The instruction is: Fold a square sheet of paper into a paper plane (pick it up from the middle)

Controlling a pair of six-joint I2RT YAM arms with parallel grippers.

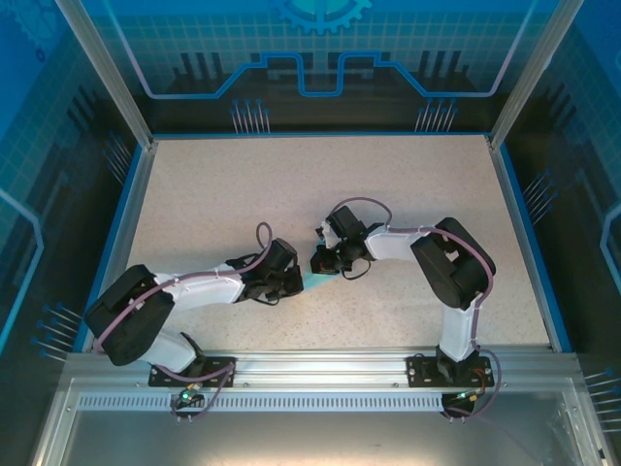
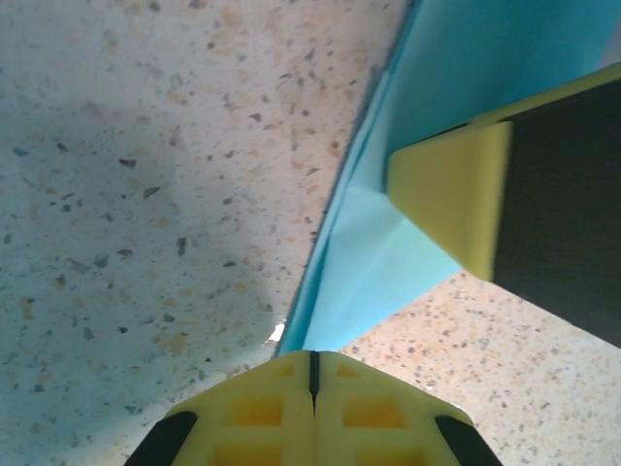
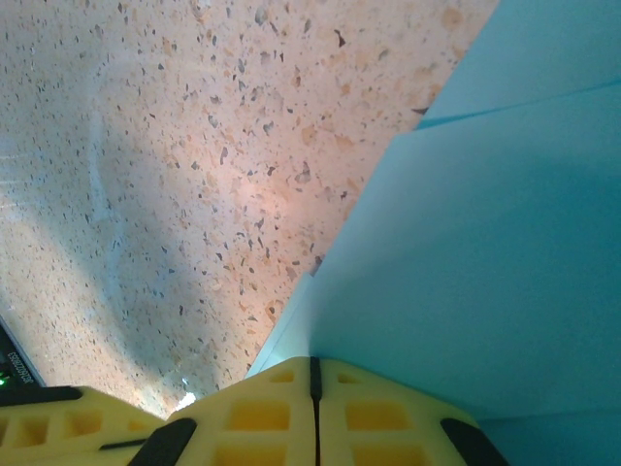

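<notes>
Top: my left claw (image 1: 297,282) and right claw (image 1: 318,264) meet mid-worktop (image 1: 291,184), with the light blue paper (image 1: 316,282) between them.
Left wrist: left claw (image 2: 312,374) closed. Folded paper (image 2: 369,262) starts at its tips and runs ahead-right. The right claw's finger (image 2: 446,189) sits on it.
Right wrist: right claw (image 3: 312,374) closed, paper (image 3: 466,262) just ahead-right, with a layered edge. Can't tell if either claw pinches it.

Robot lab enclosure, aluminium frame (image 1: 320,369), blue circuit-print wall panels (image 1: 437,49), speckled tabletop (image 1: 213,194)
</notes>
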